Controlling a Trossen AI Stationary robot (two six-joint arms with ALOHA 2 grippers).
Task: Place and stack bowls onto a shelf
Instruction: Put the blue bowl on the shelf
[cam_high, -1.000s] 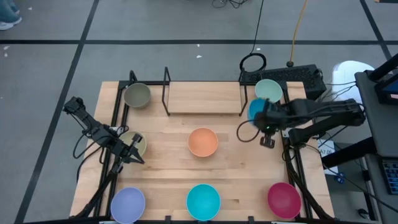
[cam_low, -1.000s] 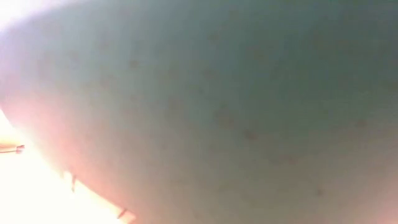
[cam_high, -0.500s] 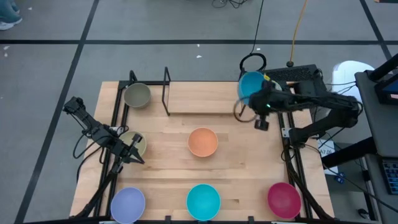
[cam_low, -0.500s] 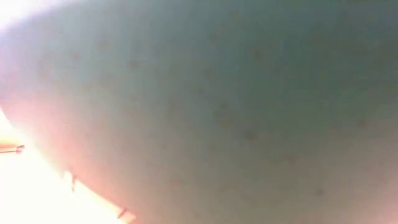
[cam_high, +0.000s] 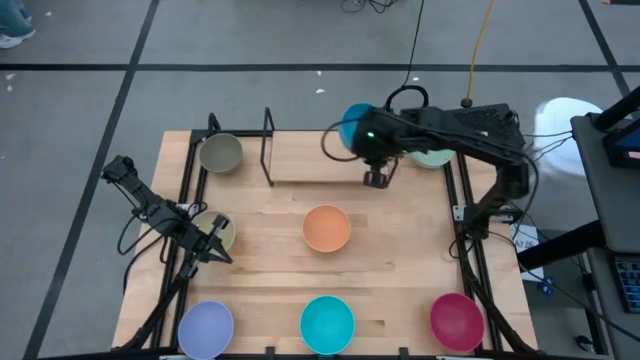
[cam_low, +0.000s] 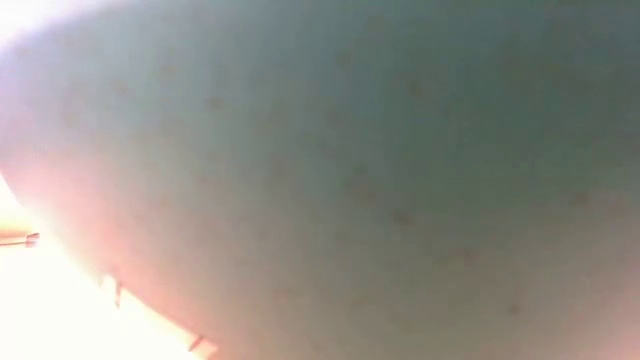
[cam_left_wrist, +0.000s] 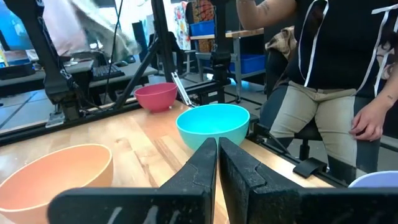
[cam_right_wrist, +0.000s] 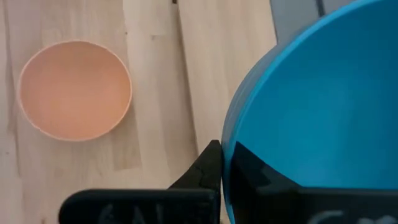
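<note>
High view: right gripper (cam_high: 362, 138), fingers clamped on the blue bowl's (cam_high: 352, 128) rim, holds it at upper centre over the right end of the shelf (cam_high: 320, 155). Left gripper (cam_high: 215, 243), fingers closed and empty, waits lower left well above the desk (cam_high: 400, 270).

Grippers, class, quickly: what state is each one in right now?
Left gripper: shut, holding nothing, by the beige bowl.
Right gripper: shut on the blue bowl, over the shelf.
</note>
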